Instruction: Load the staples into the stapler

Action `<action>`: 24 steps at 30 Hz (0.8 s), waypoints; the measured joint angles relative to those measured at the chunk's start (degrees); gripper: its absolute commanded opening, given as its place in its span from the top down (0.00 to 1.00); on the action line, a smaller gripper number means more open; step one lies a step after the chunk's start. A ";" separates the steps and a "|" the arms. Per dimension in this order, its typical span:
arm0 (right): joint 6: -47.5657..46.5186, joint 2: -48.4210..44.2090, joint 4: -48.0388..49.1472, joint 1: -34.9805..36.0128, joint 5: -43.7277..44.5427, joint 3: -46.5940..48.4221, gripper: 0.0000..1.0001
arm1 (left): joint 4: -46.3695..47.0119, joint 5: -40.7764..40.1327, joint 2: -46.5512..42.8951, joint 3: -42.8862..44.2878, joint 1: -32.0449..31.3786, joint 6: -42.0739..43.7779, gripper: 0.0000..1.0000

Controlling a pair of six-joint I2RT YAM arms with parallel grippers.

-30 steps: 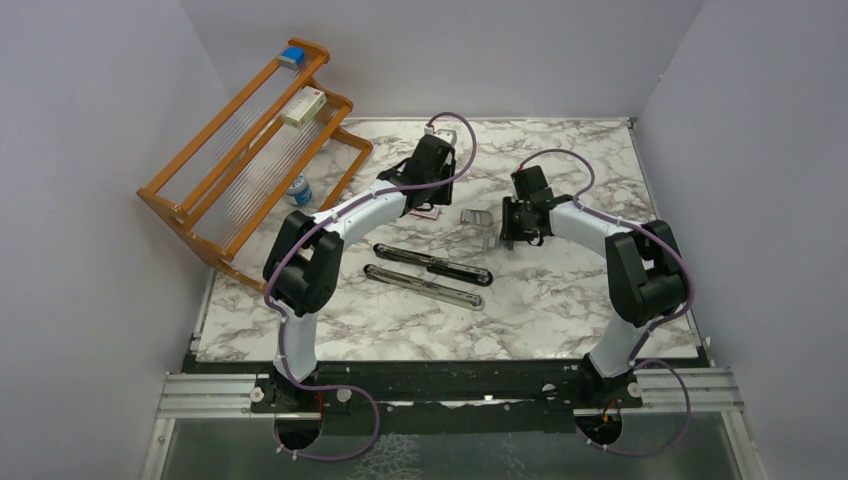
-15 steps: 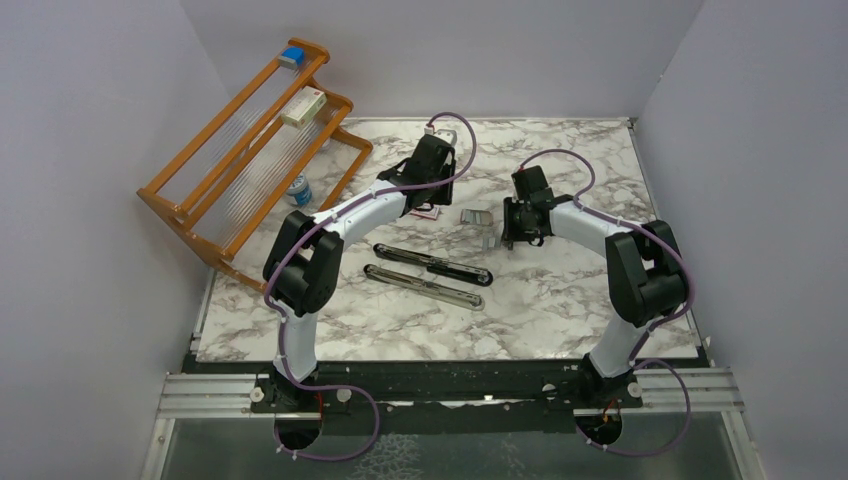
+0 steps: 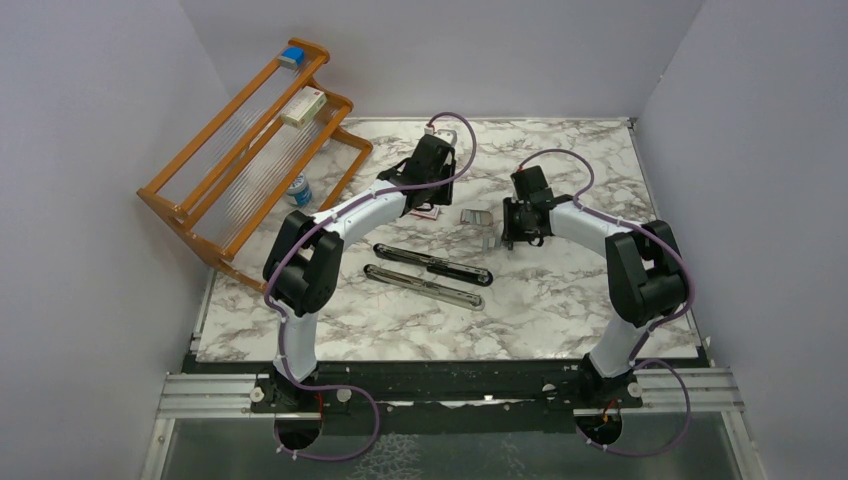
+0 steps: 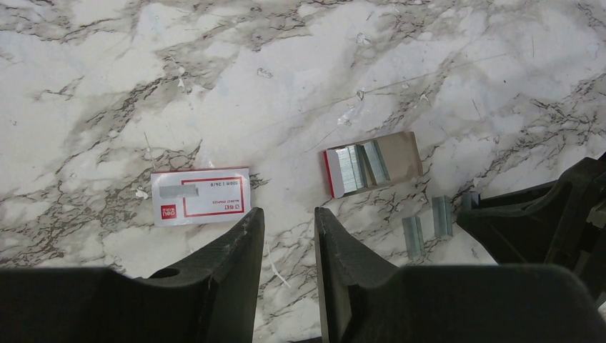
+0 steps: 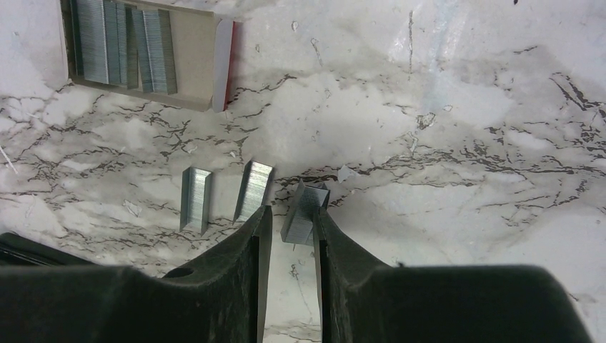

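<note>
The black stapler (image 3: pixel 432 263) lies flat in the middle of the table, apart from both grippers. Three short silver staple strips lie on the marble in the right wrist view (image 5: pixel 194 199). One of them (image 5: pixel 306 212) sits tilted between my right gripper's (image 5: pixel 293 209) narrowly open fingers and leans on the right finger. The grey tray (image 4: pixel 371 163) holds more strips. The red-and-white packet (image 4: pixel 202 196) lies to its left. My left gripper (image 4: pixel 287 212) hovers just in front of both, slightly open and empty.
A second long dark-and-silver piece (image 3: pixel 425 287) lies parallel just in front of the stapler. A wooden rack (image 3: pixel 250 150) stands at the far left with a white-and-red box (image 3: pixel 303 107), a blue item (image 3: pixel 291 56) and a small can (image 3: pixel 298 188).
</note>
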 measured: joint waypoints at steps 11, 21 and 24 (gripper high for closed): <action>-1.11 -0.31 0.83 0.00 -1.86 -0.26 0.69 | 0.00 0.13 0.00 0.00 0.26 0.00 0.66; -0.44 -3.61 1.31 0.00 -1.31 -1.66 0.70 | 0.00 0.15 0.00 0.00 0.33 0.00 0.66; 0.61 -3.63 1.16 0.26 0.24 -1.66 0.71 | 0.00 0.15 0.00 0.00 0.33 0.00 0.66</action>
